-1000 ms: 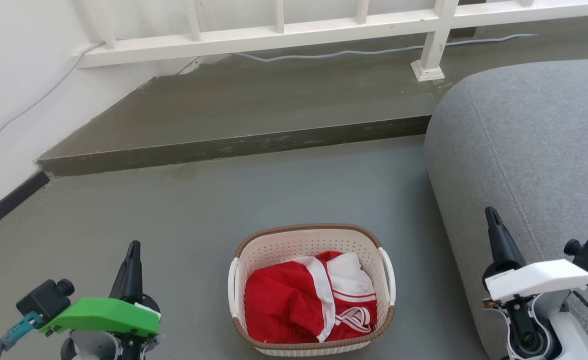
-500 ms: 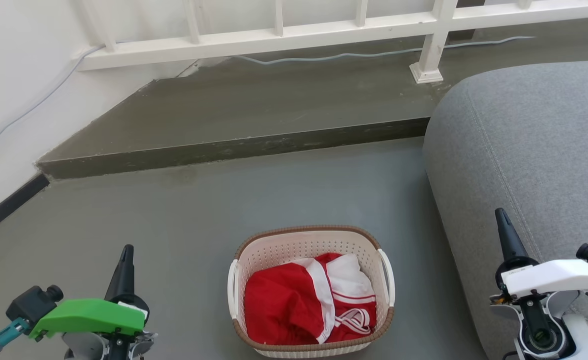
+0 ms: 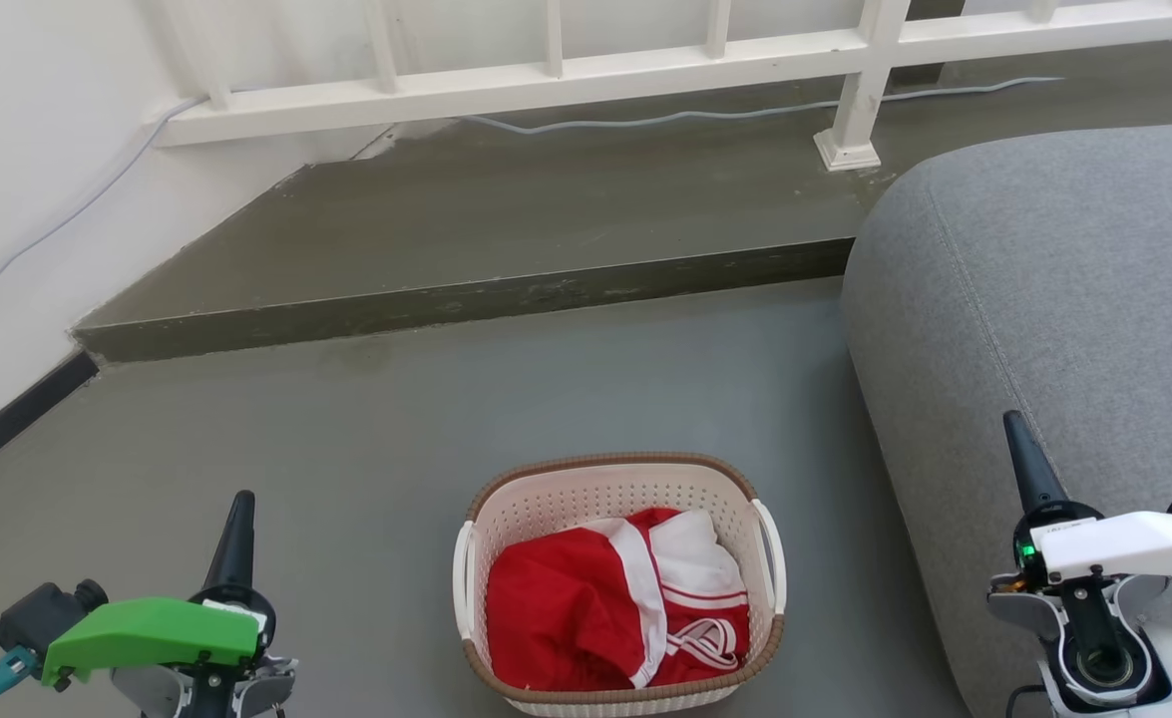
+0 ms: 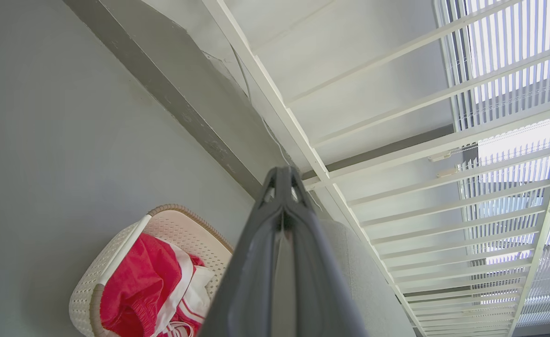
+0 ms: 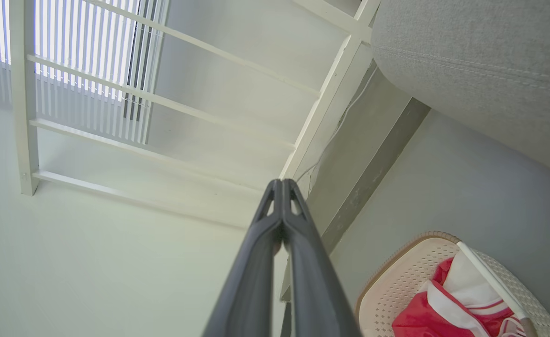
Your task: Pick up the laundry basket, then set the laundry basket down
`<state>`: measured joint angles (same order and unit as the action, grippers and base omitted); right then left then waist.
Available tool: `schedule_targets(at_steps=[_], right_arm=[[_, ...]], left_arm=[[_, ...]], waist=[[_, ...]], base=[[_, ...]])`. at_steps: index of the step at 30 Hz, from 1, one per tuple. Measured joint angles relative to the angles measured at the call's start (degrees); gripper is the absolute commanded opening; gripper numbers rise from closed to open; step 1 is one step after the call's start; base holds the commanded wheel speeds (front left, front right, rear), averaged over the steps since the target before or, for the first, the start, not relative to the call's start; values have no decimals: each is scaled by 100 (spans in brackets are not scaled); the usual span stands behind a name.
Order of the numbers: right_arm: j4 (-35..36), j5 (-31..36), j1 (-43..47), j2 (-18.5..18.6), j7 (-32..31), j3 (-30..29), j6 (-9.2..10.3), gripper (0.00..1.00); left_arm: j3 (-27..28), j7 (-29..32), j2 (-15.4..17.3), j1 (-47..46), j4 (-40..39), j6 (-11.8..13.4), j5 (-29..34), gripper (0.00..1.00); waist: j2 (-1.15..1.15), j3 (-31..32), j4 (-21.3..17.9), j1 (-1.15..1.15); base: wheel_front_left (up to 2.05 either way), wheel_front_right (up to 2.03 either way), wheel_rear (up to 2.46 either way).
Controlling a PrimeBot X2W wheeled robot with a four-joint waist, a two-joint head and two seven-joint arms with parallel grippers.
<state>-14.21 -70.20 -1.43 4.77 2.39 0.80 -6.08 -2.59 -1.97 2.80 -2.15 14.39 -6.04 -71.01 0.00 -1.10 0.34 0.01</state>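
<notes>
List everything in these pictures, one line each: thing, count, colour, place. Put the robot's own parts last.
laundry basket: one, cream with brown rim, on the floor between the grippers
clothes: one bundle, red and white, inside the basket
sofa: one, grey, right of the basket
step: one, dark grey, raised behind the floor
railing: one, white, along the back of the step
cable: one, pale, lying on the step under the railing
floor: grey, under the basket
left gripper: one, dark fingers shut, green cover, lower left
right gripper: one, dark fingers shut, white cover, lower right, in front of the sofa
</notes>
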Motion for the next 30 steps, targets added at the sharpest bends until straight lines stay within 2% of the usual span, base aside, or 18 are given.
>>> schedule_targets(at_steps=[30], right_arm=[[-118,-1907,-163,-49,-505,-437,-46,0]], left_arm=[[338,498,33,-26,131,-58,-1834,0]], waist=[[0,78,-27,-1]], base=[[0,0,0]])
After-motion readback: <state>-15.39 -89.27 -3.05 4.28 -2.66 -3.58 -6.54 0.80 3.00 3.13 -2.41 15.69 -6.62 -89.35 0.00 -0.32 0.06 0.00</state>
